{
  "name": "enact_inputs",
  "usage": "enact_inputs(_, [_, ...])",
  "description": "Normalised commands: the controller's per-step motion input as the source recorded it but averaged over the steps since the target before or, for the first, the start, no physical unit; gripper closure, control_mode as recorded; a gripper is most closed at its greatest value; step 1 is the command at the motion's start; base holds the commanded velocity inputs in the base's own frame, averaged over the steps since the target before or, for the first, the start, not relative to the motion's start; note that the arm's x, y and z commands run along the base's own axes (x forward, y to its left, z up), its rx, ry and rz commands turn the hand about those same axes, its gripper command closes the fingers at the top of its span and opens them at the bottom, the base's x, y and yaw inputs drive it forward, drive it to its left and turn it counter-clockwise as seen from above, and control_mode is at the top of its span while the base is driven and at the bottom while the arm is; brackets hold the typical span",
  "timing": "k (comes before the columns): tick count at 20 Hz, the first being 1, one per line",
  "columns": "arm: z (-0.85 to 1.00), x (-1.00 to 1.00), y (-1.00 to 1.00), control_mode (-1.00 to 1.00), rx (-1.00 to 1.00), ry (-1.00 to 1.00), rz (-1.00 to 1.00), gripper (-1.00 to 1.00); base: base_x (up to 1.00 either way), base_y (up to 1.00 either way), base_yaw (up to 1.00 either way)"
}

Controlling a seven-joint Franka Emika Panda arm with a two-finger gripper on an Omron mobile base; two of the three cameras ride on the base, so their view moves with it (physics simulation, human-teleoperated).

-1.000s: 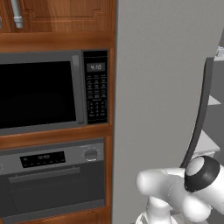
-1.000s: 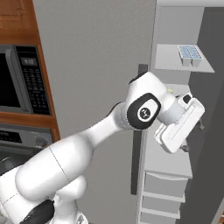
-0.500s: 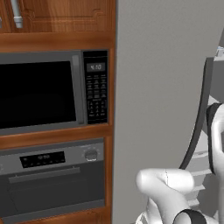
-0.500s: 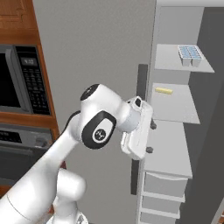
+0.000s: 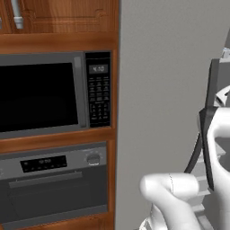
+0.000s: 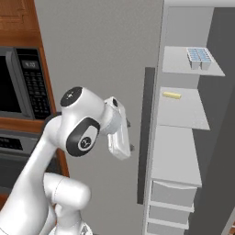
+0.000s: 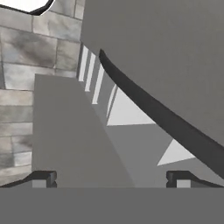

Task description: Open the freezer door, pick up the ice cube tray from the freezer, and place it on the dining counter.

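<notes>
The freezer (image 6: 180, 151) stands open with its grey shelves showing. The pale blue-white ice cube tray (image 6: 199, 58) lies on the top shelf. A dark-grey face (image 6: 224, 128) right of the shelves looks like the swung-out freezer door. My gripper (image 6: 130, 136) hangs open and empty in front of the closed grey panel (image 6: 98, 64), left of the opening and well below the tray. In the hand view my gripper (image 7: 111, 179) holds nothing. It looks past a dark bar handle (image 7: 162, 127) at the shelves (image 7: 127, 111). The dining counter is out of view.
A small yellow stick (image 6: 172, 95) lies on the second shelf, with drawers (image 6: 173, 193) below. The dark vertical handle (image 6: 147, 133) runs along the closed panel's right edge. A black microwave (image 5: 45, 96) and a built-in oven (image 5: 54, 184) sit in wood cabinetry to the left.
The arm has swung left and down, away from the freezer opening, and now hangs in front of the closed grey panel. The gripper stayed open. The tray has not moved.
</notes>
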Motion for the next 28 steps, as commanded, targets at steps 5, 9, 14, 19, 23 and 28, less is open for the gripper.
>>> enact_inputs(5, [0.00,0.01,0.04,1.00,0.00,0.00,0.00,-1.00,-0.02,-0.22,0.00])
enact_inputs(9, [0.00,0.00,0.00,1.00,0.00,0.00,0.00,-1.00,-0.08,-0.93,0.00])
enact_inputs(14, [0.00,0.00,0.00,1.00,0.00,0.00,0.00,-1.00,0.08,-0.65,0.00])
enact_inputs(19, [0.00,0.00,0.00,1.00,0.00,0.00,0.00,-1.00,0.49,-0.18,0.00])
enact_inputs(23, [0.00,0.00,0.00,1.00,0.00,0.00,0.00,-1.00,0.63,-0.09,0.00])
enact_inputs(28, [0.00,0.00,0.00,1.00,0.00,0.00,0.00,-1.00,0.45,-0.16,0.00])
